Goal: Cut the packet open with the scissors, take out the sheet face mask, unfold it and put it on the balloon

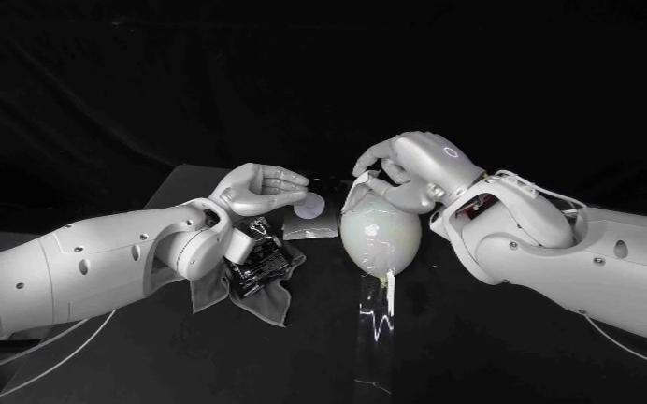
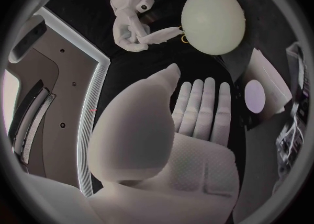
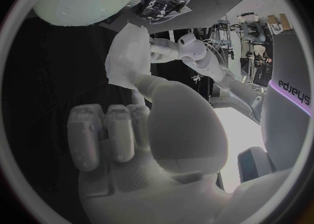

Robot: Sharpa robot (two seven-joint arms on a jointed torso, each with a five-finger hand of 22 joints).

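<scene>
Pinching mask (image 3: 124,59) at balloon (image 1: 381,236), right robot hand (image 1: 411,168)

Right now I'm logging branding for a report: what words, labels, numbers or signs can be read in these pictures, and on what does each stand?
"sharpa", seen upside down in the right wrist view: on the robot's own grey body shell.
Print on the packet lying on the grey cloth: too small and blurred to read.
No other text, number or sign can be read.
</scene>
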